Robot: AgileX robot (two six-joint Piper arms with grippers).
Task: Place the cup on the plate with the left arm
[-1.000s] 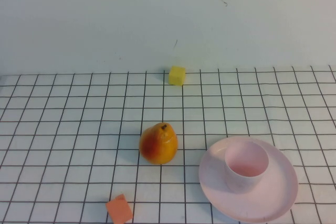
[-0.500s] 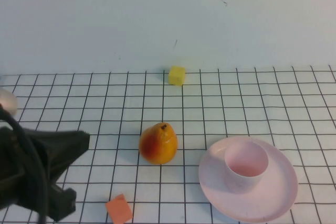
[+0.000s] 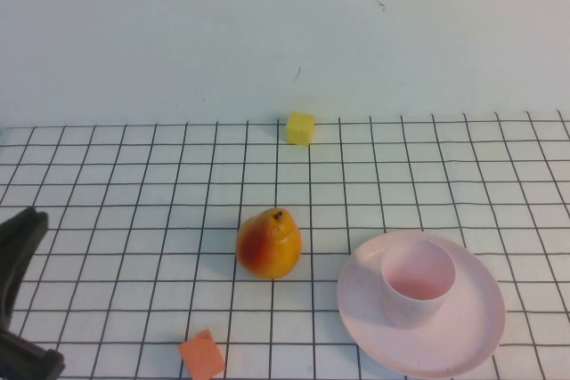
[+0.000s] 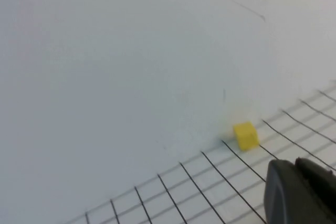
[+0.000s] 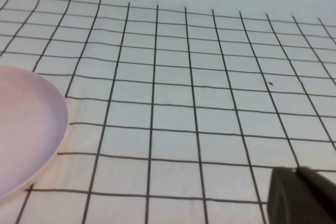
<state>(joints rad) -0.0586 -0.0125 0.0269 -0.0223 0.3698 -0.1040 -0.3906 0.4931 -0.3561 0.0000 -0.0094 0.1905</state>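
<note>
Cup, small pale pink plastic tumbler, sits upright on the big round pale pink plastic plate | looks light, stiff, slick-walled, so pinch across the rim | left gripper at the near-left table edge, right gripper beside the plate, both shut and empty

Lab test bench: gridded tabletop, bare white wall.

We observe bright, even, diffuse lighting with no glare. The pear and cup cast faint soft shadows. The left wrist view is soft; its yellow block appears blurred.
</note>
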